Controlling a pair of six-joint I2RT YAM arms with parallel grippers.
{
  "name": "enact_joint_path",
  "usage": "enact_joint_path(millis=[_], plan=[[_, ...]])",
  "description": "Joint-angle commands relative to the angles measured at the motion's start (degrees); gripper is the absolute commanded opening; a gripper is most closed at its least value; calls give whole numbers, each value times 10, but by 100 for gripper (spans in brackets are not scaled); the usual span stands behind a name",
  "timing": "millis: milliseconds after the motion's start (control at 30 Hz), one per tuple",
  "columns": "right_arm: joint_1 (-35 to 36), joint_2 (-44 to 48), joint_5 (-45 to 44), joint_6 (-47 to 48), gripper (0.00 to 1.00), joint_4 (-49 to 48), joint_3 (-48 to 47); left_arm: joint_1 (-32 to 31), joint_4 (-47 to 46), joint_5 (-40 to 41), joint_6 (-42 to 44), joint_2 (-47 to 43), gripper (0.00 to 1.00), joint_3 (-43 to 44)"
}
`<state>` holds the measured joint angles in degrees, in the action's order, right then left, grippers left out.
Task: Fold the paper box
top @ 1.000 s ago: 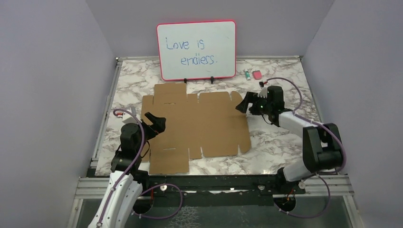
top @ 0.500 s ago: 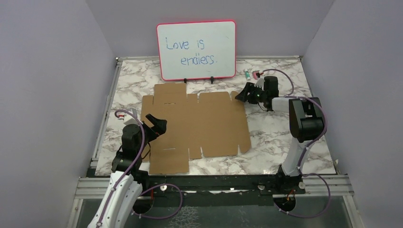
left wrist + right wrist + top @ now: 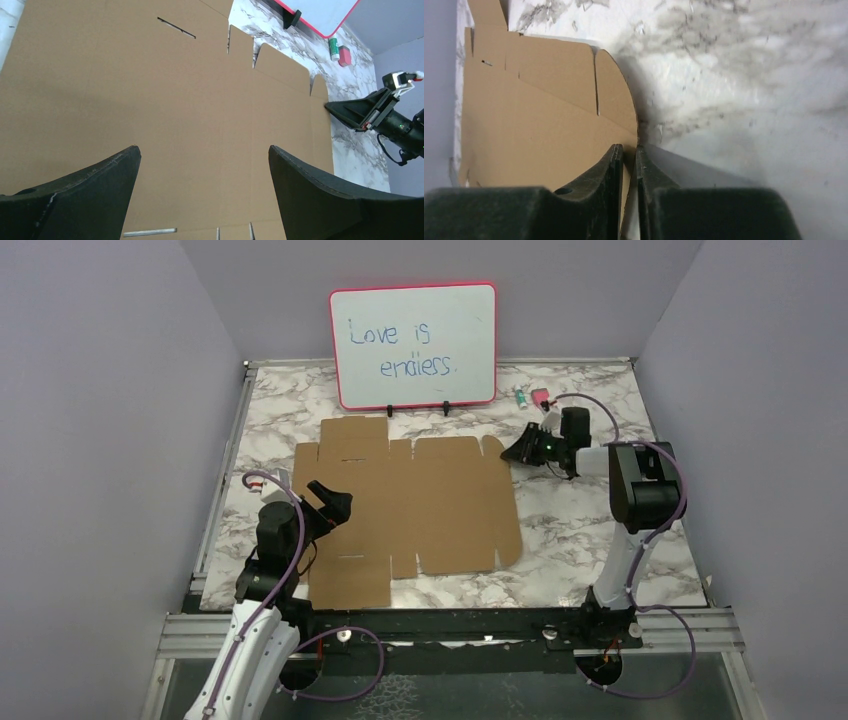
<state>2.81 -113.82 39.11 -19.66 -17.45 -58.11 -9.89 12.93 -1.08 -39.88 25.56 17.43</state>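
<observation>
The paper box (image 3: 420, 505) is a flat brown cardboard sheet with flaps and slots, lying on the marble table. My left gripper (image 3: 332, 500) hovers over the sheet's left part. In the left wrist view it (image 3: 204, 148) is open, with bare cardboard (image 3: 175, 100) between the fingers. My right gripper (image 3: 512, 452) is low at the sheet's far right corner. In the right wrist view its jaws (image 3: 629, 147) are drawn narrow, with the cardboard's (image 3: 534, 115) right edge passing between them by the rounded flap.
A pink-framed whiteboard (image 3: 413, 345) stands at the back of the table. A pink eraser (image 3: 541, 397) and a small marker (image 3: 521, 399) lie behind the right gripper. Purple walls close in both sides. The metal rail (image 3: 450, 625) runs along the near edge.
The right gripper swung toward the back, came down at the sheet's far right corner and closed from wide open. The sheet slid slightly left. The left arm barely moved.
</observation>
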Motion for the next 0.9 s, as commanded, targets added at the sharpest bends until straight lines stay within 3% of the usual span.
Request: enact_joint_path(millis=[0,133,433,633,867], plan=[[-13,45,48,-16,13,-18,47,-2,-10,-19,-5,-2,99,-4],[-18,96,47,-46,1,-27,94,-2,-12,-18,-6,-4,99,-3],[-19,276,-4,-128,1,8,225,-3,6,2,-5,2,99,10],[-19,476,-132,-164,1,120,311,-3,38,37,-19,2,99,23],[-19,712,-278,-208,0,314,340,-3,62,68,-42,20,99,33]])
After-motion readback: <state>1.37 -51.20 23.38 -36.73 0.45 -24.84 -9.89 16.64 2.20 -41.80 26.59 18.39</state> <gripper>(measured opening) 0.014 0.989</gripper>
